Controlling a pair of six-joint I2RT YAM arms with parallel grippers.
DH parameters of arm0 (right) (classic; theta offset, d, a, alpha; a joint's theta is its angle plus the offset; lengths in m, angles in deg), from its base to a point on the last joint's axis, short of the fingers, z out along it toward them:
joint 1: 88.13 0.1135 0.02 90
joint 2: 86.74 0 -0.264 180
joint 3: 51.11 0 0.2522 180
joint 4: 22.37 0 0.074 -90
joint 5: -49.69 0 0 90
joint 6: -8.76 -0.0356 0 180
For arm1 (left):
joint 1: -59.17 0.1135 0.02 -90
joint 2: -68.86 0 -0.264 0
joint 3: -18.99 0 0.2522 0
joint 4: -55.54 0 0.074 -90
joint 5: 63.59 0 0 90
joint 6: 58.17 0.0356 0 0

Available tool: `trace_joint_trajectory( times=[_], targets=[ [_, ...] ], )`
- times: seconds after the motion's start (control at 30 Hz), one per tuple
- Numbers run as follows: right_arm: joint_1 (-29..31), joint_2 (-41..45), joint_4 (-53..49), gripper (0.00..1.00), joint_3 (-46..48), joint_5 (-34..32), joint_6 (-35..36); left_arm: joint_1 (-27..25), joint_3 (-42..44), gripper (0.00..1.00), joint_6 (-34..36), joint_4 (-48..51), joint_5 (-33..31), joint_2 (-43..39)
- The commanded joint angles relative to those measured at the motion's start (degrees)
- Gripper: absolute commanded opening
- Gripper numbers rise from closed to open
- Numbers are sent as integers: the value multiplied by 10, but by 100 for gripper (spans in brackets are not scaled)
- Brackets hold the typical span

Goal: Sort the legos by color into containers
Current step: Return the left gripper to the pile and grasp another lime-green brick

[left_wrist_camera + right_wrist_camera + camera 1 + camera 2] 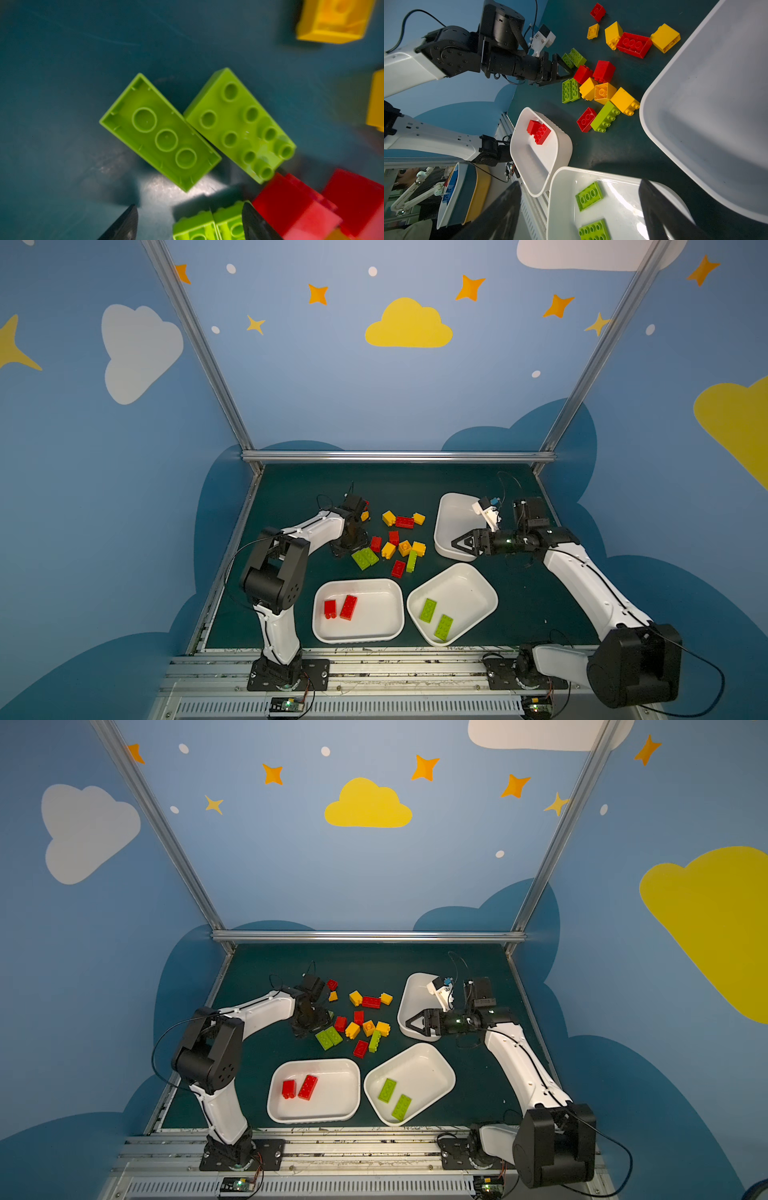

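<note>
**Both claws wide and empty beside a half-sorted pile**

In both top views the loose pile point(393, 537) point(358, 1017) of red, yellow and green legos lay mid-bench point(519, 605) point(478, 1085). The left arm reached forward with its wrist bent steeply down. The left claw point(350, 546) point(309, 1025) pointed at the bench on the pile's left edge, just beside two green bricks. The right arm stretched level toward the pile from its right. The right claw point(457, 543) point(411, 1023) hung over the pile-side edge of the empty tray point(451, 506) point(415, 986). In front of the pile sat the red tray point(374, 614) point(332, 1094) with two red bricks and the green tray point(465, 593) point(424, 1073) with two green ones.

In the left wrist view the left claw point(190, 205) stood wide, gripping nothing. A green pair point(207, 226) lay partly between its fingers point(257, 224). Beyond it an upturned green brick point(160, 133) touched a studs-up green brick point(239, 124) along one edge.

In the right wrist view the right claw point(580, 181) was spread wide and empty, its fingers point(660, 207) framing the green tray point(618, 199). The left claw point(566, 70) was lowered at the pile's edge.
</note>
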Motion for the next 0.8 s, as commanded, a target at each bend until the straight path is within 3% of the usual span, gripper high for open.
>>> trace_joint_trajectory(
  times=[0.0, 0.5, 0.77],
  targets=[
    [-7, -4, 0, 87, -19, 2, 9, 5, -19, 78, -10, 2, -16, 14],
    [-18, -9, 6, 87, -11, 11, 12, 13, -111, 78, -20, 55, -71, 85],
    [-22, -6, 5, 87, -7, 15, 12, 19, -143, 70, -30, 86, -94, 112]
  ],
)
